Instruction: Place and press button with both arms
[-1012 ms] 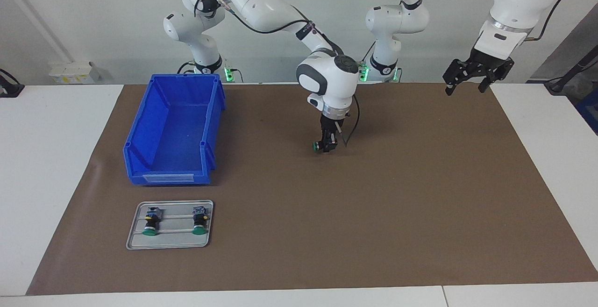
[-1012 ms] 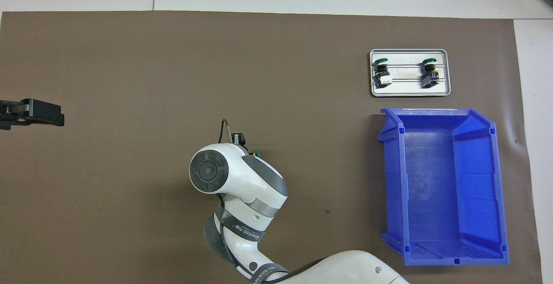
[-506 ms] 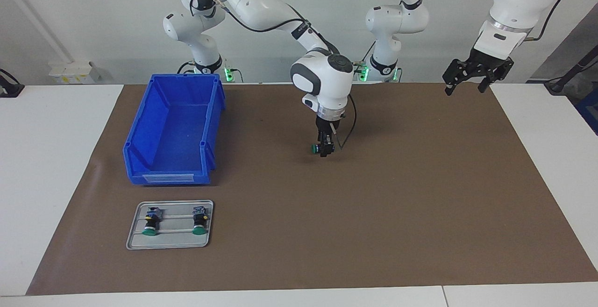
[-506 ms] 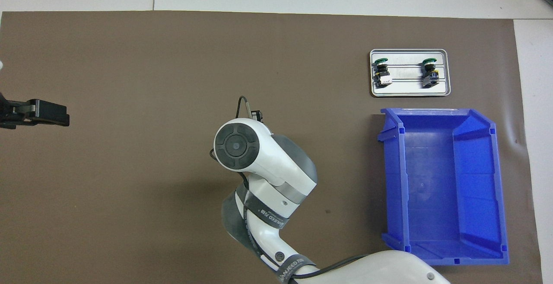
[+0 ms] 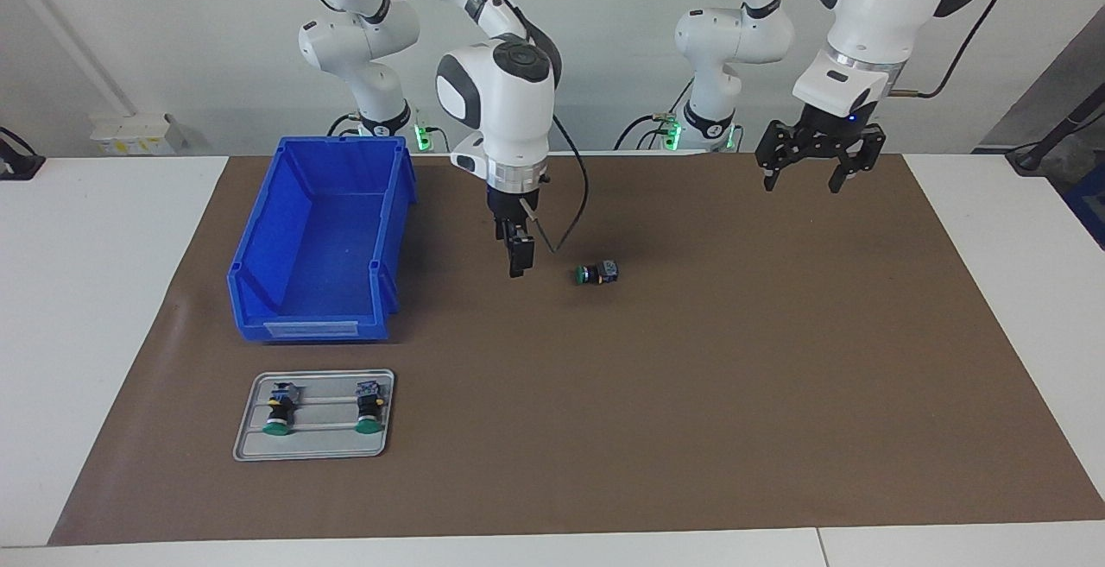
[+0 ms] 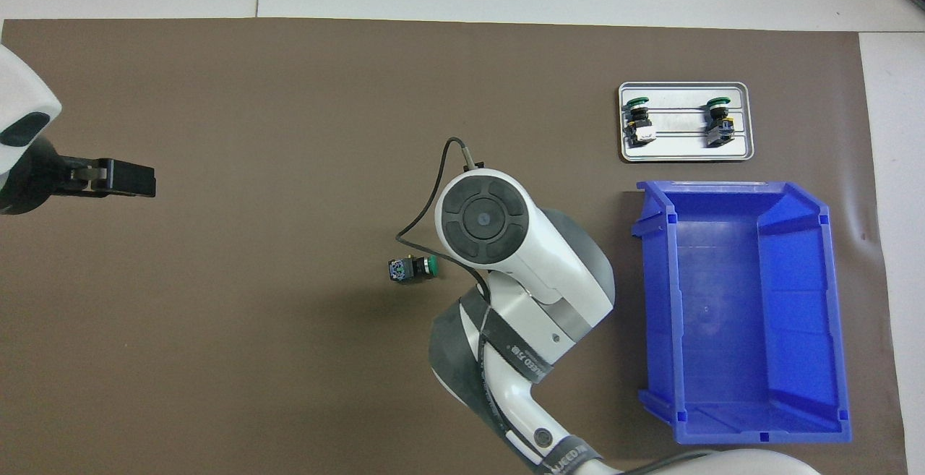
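A green-capped button (image 5: 597, 273) lies on its side on the brown mat near the table's middle, also seen in the overhead view (image 6: 412, 267), its cap toward the blue bin. My right gripper (image 5: 518, 256) hangs above the mat between the button and the bin, open and holding nothing. In the overhead view its white wrist (image 6: 484, 218) hides it. My left gripper (image 5: 811, 166) hangs open and empty over the mat at the left arm's end of the table, and shows in the overhead view too (image 6: 144, 178).
A blue bin (image 5: 259, 239) (image 6: 737, 309) stands open-topped at the right arm's end. Beside it, farther from the robots, a grey tray (image 5: 319, 437) (image 6: 679, 150) carries two more green-capped buttons (image 5: 278, 412) (image 5: 369, 412).
My right gripper has let go of the button, risen and swung toward the bin. The button now lies free on the mat. My left gripper has moved toward the table's middle.
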Available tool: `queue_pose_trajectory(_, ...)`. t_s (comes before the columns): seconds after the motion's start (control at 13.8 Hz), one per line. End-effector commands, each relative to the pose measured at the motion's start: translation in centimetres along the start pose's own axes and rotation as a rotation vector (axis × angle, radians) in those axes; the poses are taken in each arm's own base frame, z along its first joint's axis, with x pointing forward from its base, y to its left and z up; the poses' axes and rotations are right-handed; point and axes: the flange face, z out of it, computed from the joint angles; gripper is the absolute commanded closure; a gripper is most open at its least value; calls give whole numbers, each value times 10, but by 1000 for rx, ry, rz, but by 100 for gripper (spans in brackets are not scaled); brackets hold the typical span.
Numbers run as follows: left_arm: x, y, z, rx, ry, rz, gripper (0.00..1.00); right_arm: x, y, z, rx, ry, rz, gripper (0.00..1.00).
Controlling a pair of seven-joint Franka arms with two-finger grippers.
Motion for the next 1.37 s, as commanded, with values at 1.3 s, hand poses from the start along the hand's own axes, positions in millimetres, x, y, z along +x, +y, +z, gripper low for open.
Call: queue_pose_trajectory(1.3, -40, 195, 180, -216, 54, 1015, 0, 299, 52, -116, -6, -141, -996, 0)
